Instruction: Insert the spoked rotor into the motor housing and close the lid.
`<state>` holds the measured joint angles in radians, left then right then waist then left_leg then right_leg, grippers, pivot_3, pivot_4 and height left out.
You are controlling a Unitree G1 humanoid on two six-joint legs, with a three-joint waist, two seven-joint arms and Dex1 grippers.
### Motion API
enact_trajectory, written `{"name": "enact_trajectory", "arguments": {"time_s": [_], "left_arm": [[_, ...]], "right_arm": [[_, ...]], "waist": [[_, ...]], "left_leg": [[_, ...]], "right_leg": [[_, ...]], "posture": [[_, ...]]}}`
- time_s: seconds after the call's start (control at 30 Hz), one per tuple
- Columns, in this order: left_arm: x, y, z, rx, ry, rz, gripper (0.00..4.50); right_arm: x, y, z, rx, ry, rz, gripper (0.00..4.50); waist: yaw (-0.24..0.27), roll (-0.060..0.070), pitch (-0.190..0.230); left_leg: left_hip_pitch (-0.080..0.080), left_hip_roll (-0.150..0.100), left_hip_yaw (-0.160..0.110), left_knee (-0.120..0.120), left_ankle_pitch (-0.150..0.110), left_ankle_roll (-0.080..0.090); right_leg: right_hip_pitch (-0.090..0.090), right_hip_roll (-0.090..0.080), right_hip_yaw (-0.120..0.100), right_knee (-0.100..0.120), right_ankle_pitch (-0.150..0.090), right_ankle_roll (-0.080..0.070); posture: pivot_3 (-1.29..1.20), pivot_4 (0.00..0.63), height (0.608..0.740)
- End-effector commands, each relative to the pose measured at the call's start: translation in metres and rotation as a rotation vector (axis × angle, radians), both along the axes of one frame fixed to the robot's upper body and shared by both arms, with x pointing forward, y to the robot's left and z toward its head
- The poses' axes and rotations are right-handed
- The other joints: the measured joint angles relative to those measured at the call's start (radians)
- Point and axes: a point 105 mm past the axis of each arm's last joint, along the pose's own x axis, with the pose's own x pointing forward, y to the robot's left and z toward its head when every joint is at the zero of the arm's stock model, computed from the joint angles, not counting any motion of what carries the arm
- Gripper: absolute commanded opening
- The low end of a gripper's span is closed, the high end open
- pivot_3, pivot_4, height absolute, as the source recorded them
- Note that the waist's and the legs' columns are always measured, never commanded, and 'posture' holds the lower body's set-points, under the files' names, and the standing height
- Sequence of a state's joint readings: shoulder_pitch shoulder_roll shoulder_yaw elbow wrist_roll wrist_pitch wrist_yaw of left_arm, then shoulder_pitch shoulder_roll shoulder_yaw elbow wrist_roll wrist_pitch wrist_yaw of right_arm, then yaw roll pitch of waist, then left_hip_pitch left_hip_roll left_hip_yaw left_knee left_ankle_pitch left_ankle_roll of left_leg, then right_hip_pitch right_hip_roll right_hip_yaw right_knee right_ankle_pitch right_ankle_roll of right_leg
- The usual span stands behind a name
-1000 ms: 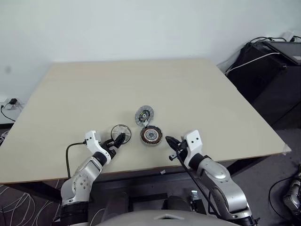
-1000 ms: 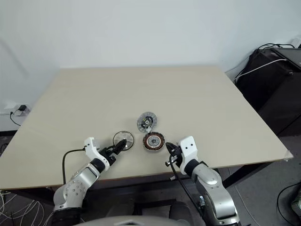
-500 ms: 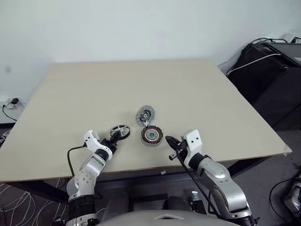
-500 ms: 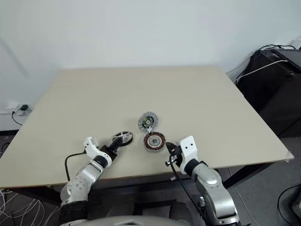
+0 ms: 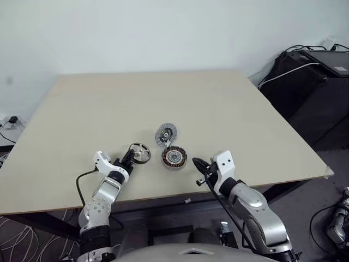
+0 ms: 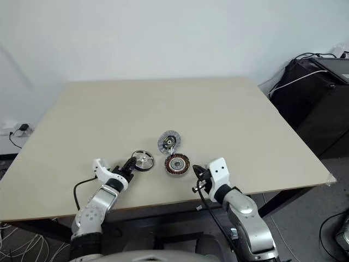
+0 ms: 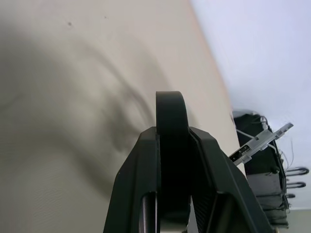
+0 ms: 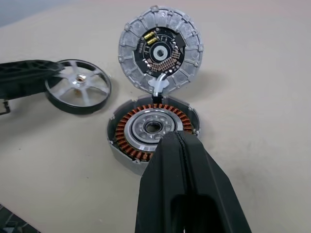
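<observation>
The left gripper [image 5: 130, 159], open a second ago, now clamps the spoked rotor [image 5: 140, 153] at nine o'clock of the motor housing [image 5: 173, 158], ready to lift, while the right gripper [image 5: 198, 166] stays clenched and empty.

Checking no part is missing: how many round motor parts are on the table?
3. The spoked rotor sits at the left gripper, the motor housing lies beside it, and the lid lies just behind the housing, touching it.

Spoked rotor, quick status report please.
Left gripper clamped on spoked rotor rim. Right gripper shut, empty. Motor housing open, lid hinged back. Path clear.
</observation>
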<state>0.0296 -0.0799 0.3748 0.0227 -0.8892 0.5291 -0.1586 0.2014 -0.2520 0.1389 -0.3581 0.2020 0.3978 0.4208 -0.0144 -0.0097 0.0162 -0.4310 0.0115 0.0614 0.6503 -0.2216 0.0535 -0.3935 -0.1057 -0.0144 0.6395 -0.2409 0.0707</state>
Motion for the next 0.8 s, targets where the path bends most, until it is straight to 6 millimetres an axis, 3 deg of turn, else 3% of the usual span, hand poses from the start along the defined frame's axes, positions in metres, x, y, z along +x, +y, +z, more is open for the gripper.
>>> {"name": "enact_trajectory", "arguments": {"time_s": [0.03,0.17,0.37,0.47,0.8], "left_arm": [[-0.001,0.008,0.044,-0.126,-0.241,0.094,0.48],[-0.010,0.010,0.079,-0.248,-0.431,0.074,0.48],[-0.017,-0.031,0.099,-0.341,-0.505,-0.165,0.48],[-0.019,-0.059,0.097,-0.375,-0.467,-0.312,0.48],[-0.010,-0.103,0.060,-0.315,-0.260,-0.500,0.48]], "right_arm": [[0.003,-0.003,0.012,0.006,-0.052,-0.012,0.00],[0.003,-0.003,0.010,0.005,-0.045,-0.011,0.00],[0.004,-0.002,0.010,0.004,-0.040,-0.002,0.00],[0.004,-0.001,0.010,0.002,-0.040,0.002,0.00],[0.002,-0.005,0.011,-0.004,-0.050,-0.021,0.00]], "waist": [[0.002,-0.002,0.002],[0.008,-0.001,0.003],[0.005,-0.001,0.003],[0.004,-0.001,0.003],[0.003,0.000,0.003]], "left_leg": [[0.000,0.000,0.000,0.000,0.000,0.000],[-0.003,0.000,0.000,-0.001,0.000,0.000],[-0.004,-0.001,0.001,-0.001,-0.001,0.002],[-0.004,-0.001,0.001,-0.001,-0.001,0.002],[-0.002,0.000,-0.001,0.000,-0.001,0.002]], "right_leg": [[-0.001,0.000,0.000,0.000,0.000,0.000],[0.000,-0.002,-0.001,-0.005,0.000,-0.001],[0.002,0.000,-0.001,-0.010,0.002,-0.001],[0.002,0.001,-0.001,-0.010,0.002,-0.001],[0.003,0.005,0.000,-0.010,0.003,0.000]], "posture": [[0.00,0.000,0.740],[0.00,0.000,0.740],[0.00,0.000,0.740],[0.00,0.000,0.740],[0.00,0.000,0.740]]}}
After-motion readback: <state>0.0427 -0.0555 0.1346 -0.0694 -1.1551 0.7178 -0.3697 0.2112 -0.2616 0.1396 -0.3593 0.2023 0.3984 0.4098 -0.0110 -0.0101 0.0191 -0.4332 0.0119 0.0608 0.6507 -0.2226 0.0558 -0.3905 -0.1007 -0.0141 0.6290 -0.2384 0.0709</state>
